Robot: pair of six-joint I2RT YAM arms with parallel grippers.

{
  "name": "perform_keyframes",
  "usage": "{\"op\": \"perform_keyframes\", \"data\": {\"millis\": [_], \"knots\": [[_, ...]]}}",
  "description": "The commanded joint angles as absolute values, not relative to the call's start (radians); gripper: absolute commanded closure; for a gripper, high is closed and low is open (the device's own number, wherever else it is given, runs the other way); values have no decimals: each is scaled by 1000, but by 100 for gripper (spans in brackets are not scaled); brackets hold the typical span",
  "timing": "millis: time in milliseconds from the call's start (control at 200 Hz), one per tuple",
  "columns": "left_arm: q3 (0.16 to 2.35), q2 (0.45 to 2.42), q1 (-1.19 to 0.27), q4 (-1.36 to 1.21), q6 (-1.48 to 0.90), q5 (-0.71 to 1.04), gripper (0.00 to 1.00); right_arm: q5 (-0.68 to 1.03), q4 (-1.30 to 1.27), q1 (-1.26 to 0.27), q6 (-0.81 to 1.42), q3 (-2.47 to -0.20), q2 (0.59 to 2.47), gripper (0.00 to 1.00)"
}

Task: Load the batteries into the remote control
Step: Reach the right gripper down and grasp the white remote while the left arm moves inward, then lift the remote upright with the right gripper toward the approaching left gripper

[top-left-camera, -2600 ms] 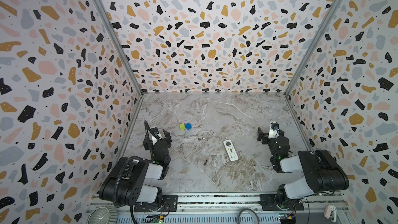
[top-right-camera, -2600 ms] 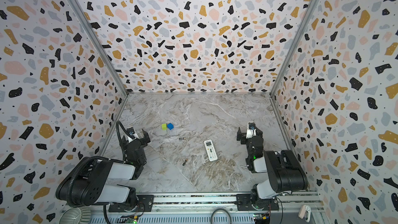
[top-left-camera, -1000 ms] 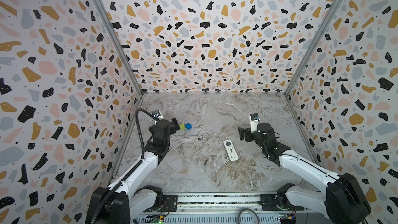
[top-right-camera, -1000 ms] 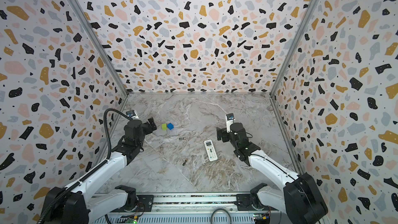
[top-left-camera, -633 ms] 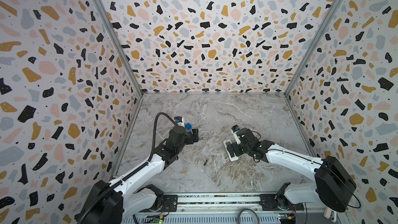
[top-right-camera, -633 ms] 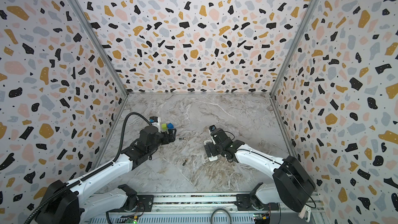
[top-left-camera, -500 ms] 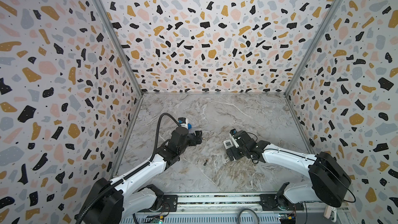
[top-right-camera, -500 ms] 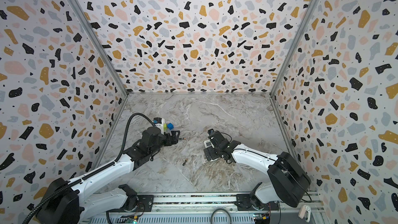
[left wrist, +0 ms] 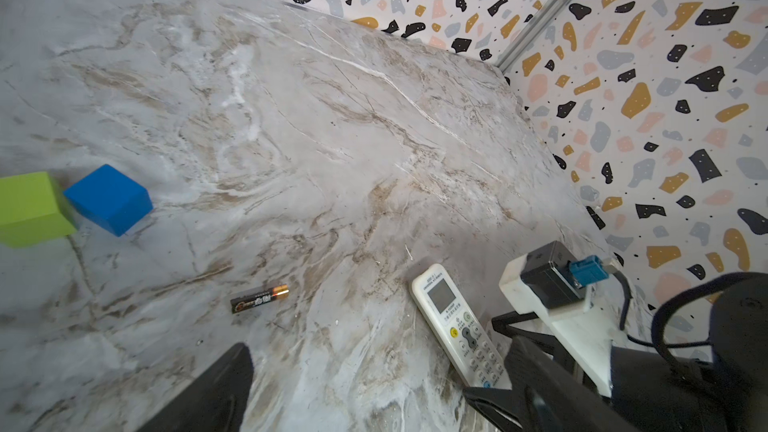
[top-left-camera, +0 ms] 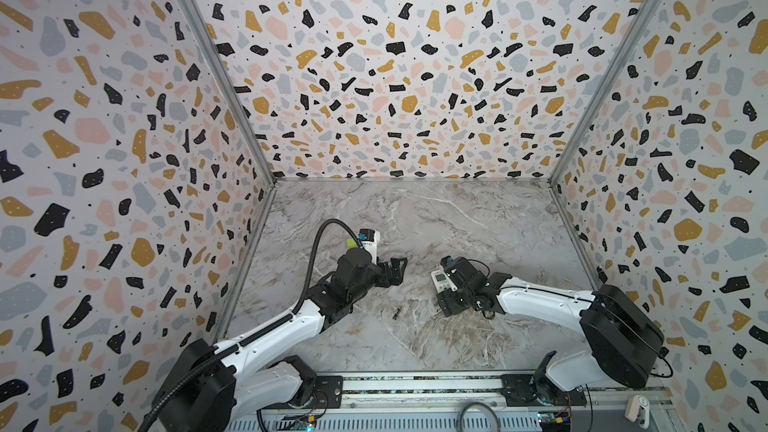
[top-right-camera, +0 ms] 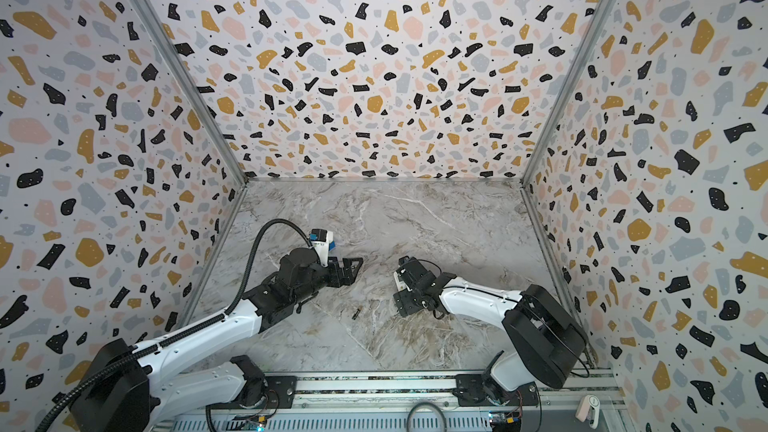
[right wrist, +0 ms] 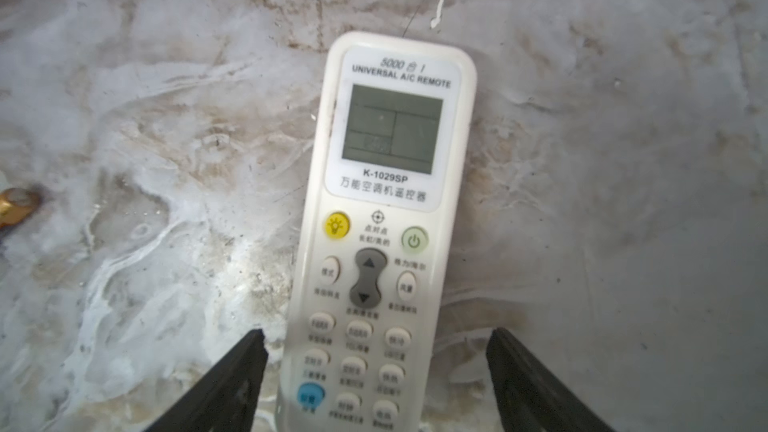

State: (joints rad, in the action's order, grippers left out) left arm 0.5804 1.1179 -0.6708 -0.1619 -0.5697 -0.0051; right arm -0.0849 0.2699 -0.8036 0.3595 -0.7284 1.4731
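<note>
**A:** Where is the slim white plastic remote control [right wrist: 382, 222]?

**B:** Flat on the grey marble table [right wrist: 623, 201], screen up. Its button end sits between the right gripper's [right wrist: 377, 331] jaws, which are spread wide with a gap on each side and grip nothing.

**A:** And the left gripper [top-left-camera: 397, 270]?

**B:** Its jaws are wide apart and empty. A slim dark cylindrical battery with a gold end [left wrist: 259, 298] lies ahead of it. A second battery [top-left-camera: 397, 312] lies between the arms. A green cube [left wrist: 29, 209] and a blue cube [left wrist: 108, 199] sit side by side.
</note>
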Motion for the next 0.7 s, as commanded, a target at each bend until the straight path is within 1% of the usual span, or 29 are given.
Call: {"op": "perform_keyframes", "data": {"millis": [0, 195, 325, 546, 696], "knots": [[598, 1123, -684, -204, -570, 0, 3, -97, 293, -809, 364, -724, 1484, 18], [604, 1120, -697, -202, -569, -18, 3, -101, 292, -810, 356, -727, 1500, 21], [603, 1118, -701, -201, -569, -26, 3, -112, 297, -816, 351, -735, 1518, 26], [604, 1114, -703, -195, -559, -31, 3, -116, 299, -824, 354, -729, 1530, 42], [611, 1109, -703, -196, -553, -13, 3, -106, 299, -825, 365, -714, 1486, 60]]}}
